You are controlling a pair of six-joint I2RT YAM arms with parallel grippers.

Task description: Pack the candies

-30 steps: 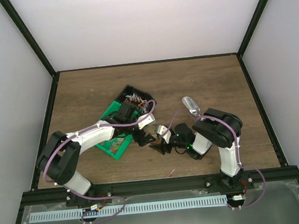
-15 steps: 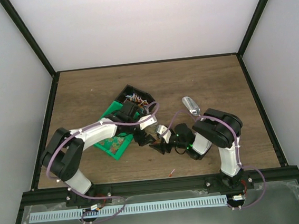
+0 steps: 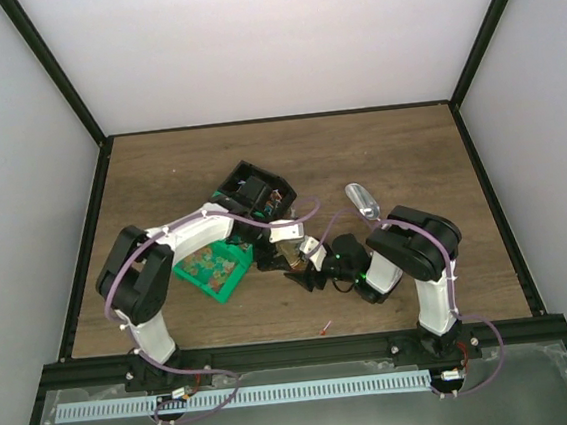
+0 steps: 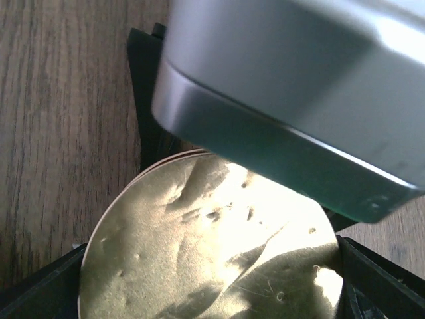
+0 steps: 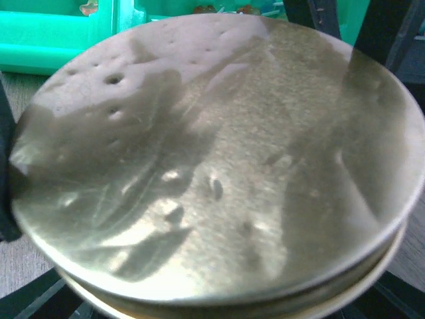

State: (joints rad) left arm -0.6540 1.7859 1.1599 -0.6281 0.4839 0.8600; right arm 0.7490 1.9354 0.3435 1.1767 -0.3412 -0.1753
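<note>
A round gold lid (image 3: 293, 260) sits on a jar between my two grippers and fills both wrist views (image 4: 212, 246) (image 5: 206, 159). My left gripper (image 3: 280, 255) comes from above; its black fingers (image 4: 382, 282) touch the lid's edges, shut on it. My right gripper (image 3: 307, 270) holds the jar from the right; its fingertips are hidden under the lid. Candies lie in the green tray (image 3: 209, 270), and a few show in the right wrist view (image 5: 219, 8). More candies fill the black box (image 3: 253, 187). One stray candy (image 3: 325, 327) lies on the table.
The silver metal scoop (image 3: 363, 200) lies on the table behind the right arm's elbow. The grey housing (image 4: 285, 86) of the right wrist hangs over the lid in the left wrist view. Black frame rails border the wooden table.
My left arm has swung its elbow up and to the right, and its wrist has turned over the lid. More of the green tray shows. The right arm has stayed still.
</note>
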